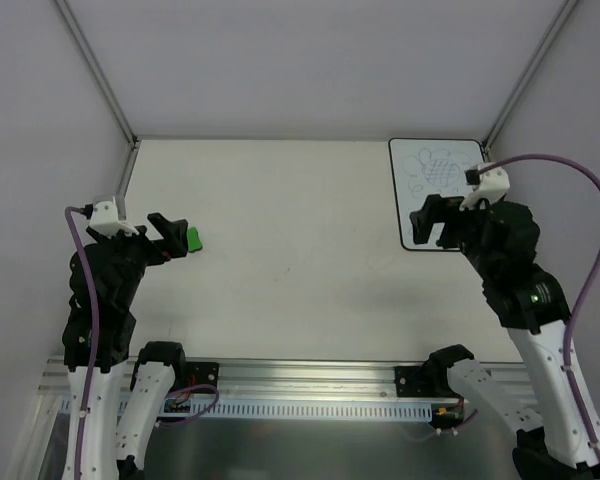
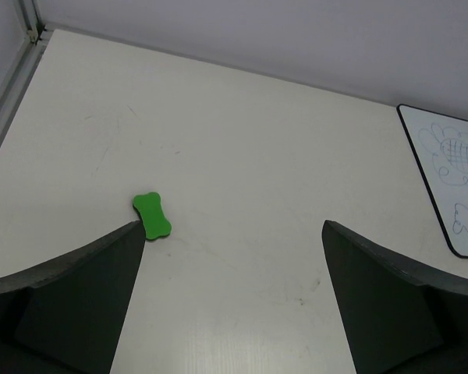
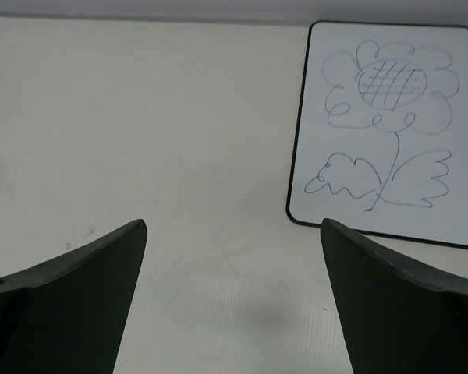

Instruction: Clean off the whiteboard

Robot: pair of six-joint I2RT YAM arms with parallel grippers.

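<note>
White tabletop [image 1: 280,220], grey walls [image 1: 280,60]: lower wide-open left gripper [image 2: 232,234] squarely over green bone-shaped eraser [image 2: 151,216], pinch its narrow waist, keep equally wide, empty right gripper [image 3: 234,230] off flower-doodled whiteboard [image 3: 386,125].

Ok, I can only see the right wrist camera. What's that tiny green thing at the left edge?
Observer: A green eraser, shaped like a dog bone, lying flat on the table.
Operator: Is something holding it?
Observer: No. The left end effector hangs open, and the eraser lies just ahead of it, untouched.
Operator: And where's my flower board?
Observer: The whiteboard lies in the table's far right corner.
</note>
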